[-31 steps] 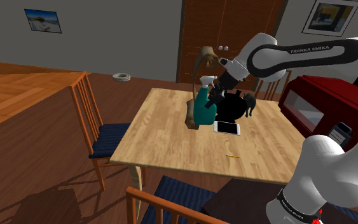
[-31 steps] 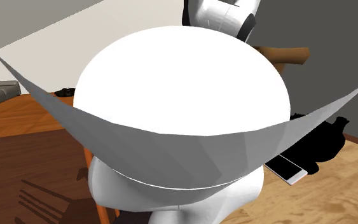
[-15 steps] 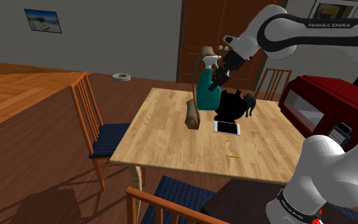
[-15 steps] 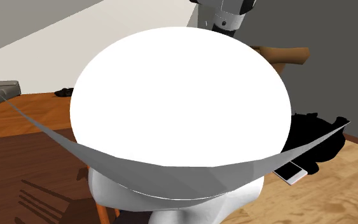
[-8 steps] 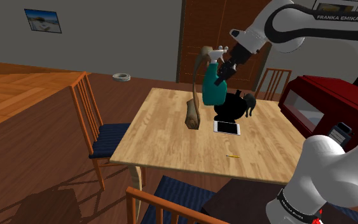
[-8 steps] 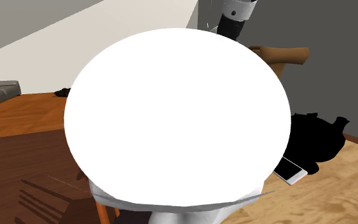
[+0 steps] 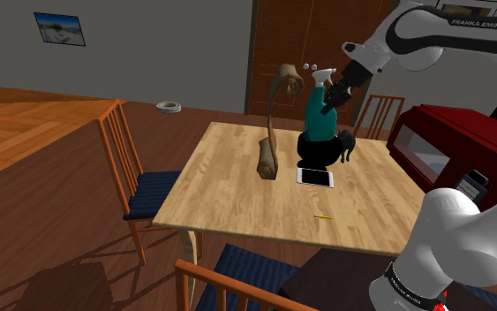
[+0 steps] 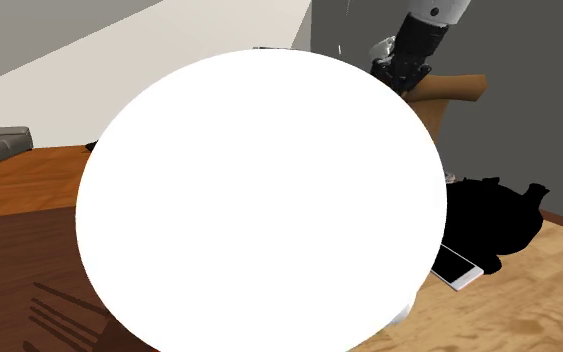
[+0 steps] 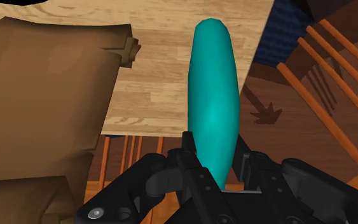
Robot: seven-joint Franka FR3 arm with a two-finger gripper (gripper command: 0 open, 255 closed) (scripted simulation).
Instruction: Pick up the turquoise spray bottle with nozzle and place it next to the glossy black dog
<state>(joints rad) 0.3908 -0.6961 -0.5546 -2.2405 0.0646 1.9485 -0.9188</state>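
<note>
Turquoise spray bottle (image 7: 318,121) held in the air above the tabletop (image 7: 229,181).
Its smooth, slim body with white nozzle hangs over the black dog (image 7: 324,151); the fingers (image 9: 189,153) are closed narrowly, clasping it.

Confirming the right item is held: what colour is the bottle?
Turquoise; the bottle shows best in the wrist view.

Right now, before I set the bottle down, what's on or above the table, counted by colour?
Turquoise: 1, spray bottle, held above the table
Black: 2, dog and another object
Brown: 1, tall figure
White: 1, phone
Yellow: 1, thin stick
Total: 6
</note>
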